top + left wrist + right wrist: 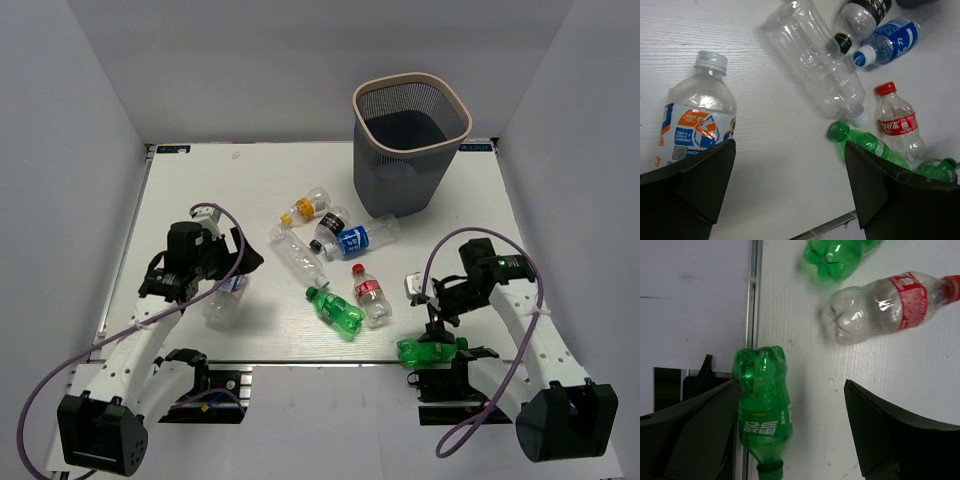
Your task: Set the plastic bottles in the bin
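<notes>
Both arms are pictured poised over a white table [190, 180] strewn with plastic bottles, none of which is held. The left arm's fingers [690, 190] are spread wide, and a white-capped bottle [697, 115] with a blue-and-orange label is seen at the left of the wrist frame, just beside one finger and partly hidden behind it. The right arm's fingers [690, 440] are likewise opened wide; a green bottle [762, 400] is laid along the table's near edge at the lower left of that frame, close against one finger, its cap pointed to the bottom of the picture. In the middle of the overhead frame the rest are scattered on their sides: a red-labelled bottle [372, 296] with a red cap is set just beside a second green bottle [337, 310], and above them an unlabelled clear bottle [298, 255], a black-labelled bottle [330, 230], a blue-labelled bottle [365, 237] and a yellow-capped bottle [308, 207] are bunched together. The bin [400, 190], a dark grey mesh basket with a beige rim, is stood at the upper right of the overhead frame, near the blue-labelled bottle and well apart from both sets of fingers. What lies inside it cannot be made out.
</notes>
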Robot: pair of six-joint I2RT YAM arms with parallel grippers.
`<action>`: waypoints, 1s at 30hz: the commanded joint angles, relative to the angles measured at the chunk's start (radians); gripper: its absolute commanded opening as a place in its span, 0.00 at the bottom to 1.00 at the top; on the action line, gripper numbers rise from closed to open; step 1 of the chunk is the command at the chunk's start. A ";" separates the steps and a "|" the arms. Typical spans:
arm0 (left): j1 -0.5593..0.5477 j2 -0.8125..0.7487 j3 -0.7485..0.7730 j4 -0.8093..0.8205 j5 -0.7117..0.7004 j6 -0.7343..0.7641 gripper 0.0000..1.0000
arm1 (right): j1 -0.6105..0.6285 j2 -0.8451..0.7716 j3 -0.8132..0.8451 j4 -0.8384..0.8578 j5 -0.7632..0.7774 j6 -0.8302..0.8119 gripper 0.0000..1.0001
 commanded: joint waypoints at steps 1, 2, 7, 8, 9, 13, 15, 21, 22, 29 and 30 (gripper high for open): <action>-0.004 0.027 0.007 0.061 0.100 0.049 1.00 | 0.036 -0.041 -0.053 -0.030 -0.023 -0.071 0.90; -0.004 0.046 0.007 0.061 0.109 0.067 1.00 | 0.041 -0.054 -0.059 -0.030 -0.020 -0.073 0.90; -0.004 0.096 0.028 0.072 0.154 0.100 1.00 | 0.084 -0.089 -0.160 -0.028 0.020 -0.128 0.90; -0.004 0.109 0.028 0.072 0.168 0.100 1.00 | 0.085 -0.103 -0.174 -0.027 0.027 -0.139 0.90; -0.013 0.109 0.028 0.081 0.168 0.112 1.00 | 0.087 -0.106 -0.198 -0.004 0.041 -0.142 0.90; -0.013 0.119 0.028 0.081 0.177 0.121 1.00 | 0.094 -0.155 -0.252 0.135 0.082 -0.019 0.90; -0.013 0.119 0.028 0.081 0.177 0.121 1.00 | 0.102 -0.147 -0.257 0.172 0.093 0.031 0.90; -0.013 0.109 0.028 0.081 0.177 0.130 1.00 | 0.131 -0.078 -0.238 0.188 0.153 0.091 0.90; -0.013 0.109 0.028 0.081 0.177 0.130 1.00 | 0.139 -0.075 -0.238 0.198 0.168 0.090 0.88; -0.013 0.109 0.056 0.058 0.158 0.130 1.00 | 0.176 0.001 -0.264 0.256 0.259 0.007 0.78; -0.013 0.109 0.056 0.049 0.149 0.130 1.00 | 0.182 0.001 -0.269 0.274 0.262 0.012 0.76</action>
